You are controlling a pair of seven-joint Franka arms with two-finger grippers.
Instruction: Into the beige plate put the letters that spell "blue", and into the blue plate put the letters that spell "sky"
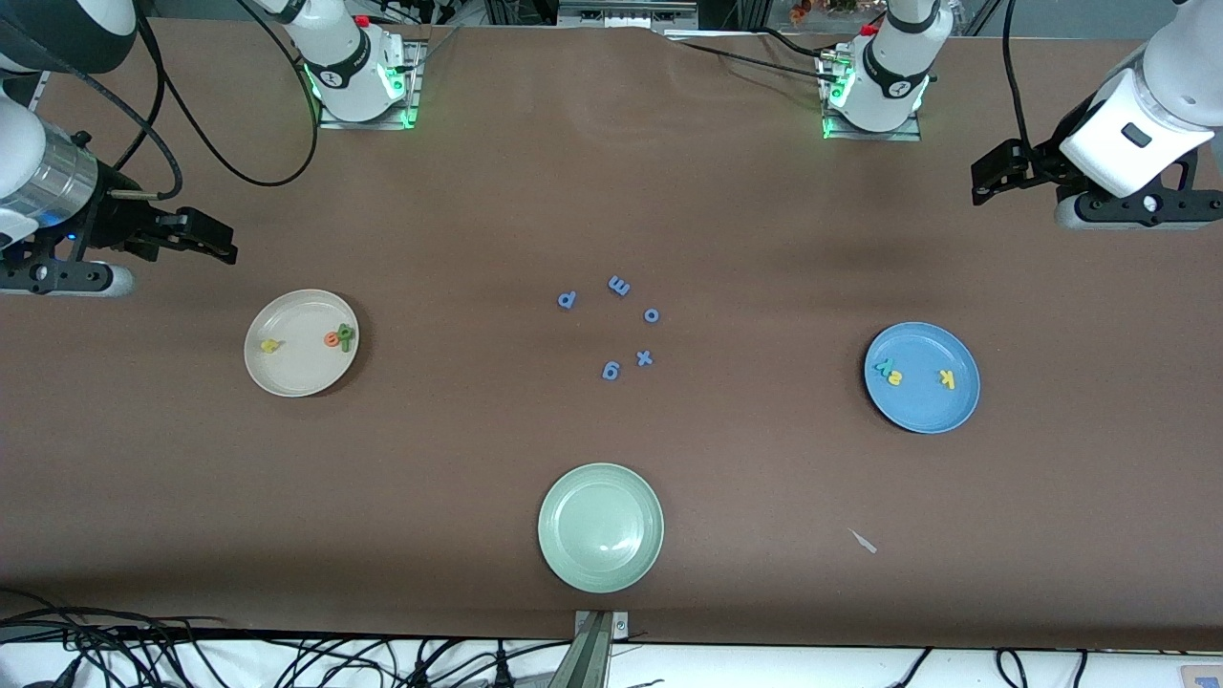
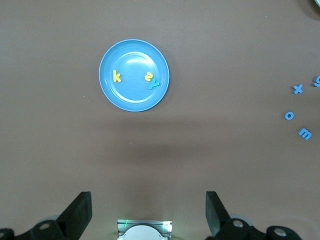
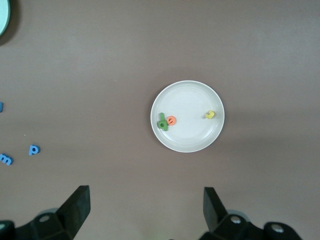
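**Sorting appears complete: both arms drawn back, nothing in hand**

Nearest the front camera, by the surface's near edge: a pale green plate [image 1: 600, 526], holding nothing.

Mid-surface: five blue-violet letters [image 1: 611, 325] in a loose ring, not part of the task.

Toward the right arm's end: the beige plate [image 1: 301, 373] holds the yellow "u" [image 1: 271, 346], the orange "e" [image 1: 332, 338] and green pieces [image 1: 345, 333] touching the "e"; "b" and "l" cannot be told apart there.

Toward the left arm's end: the blue plate [image 1: 922, 411] holds the teal "y" [image 1: 885, 366] touching the yellow "s" [image 1: 895, 377], with the yellow "k" [image 1: 947, 378] apart.

Judgement: no task letter lies on the bare surface, so no further pick seems called for; the next move is only a check.

Right gripper [image 1: 205, 239] hangs above its end of the surface, jaws spread wide, holding nothing. Left gripper [image 1: 998, 172] likewise, at the other end.
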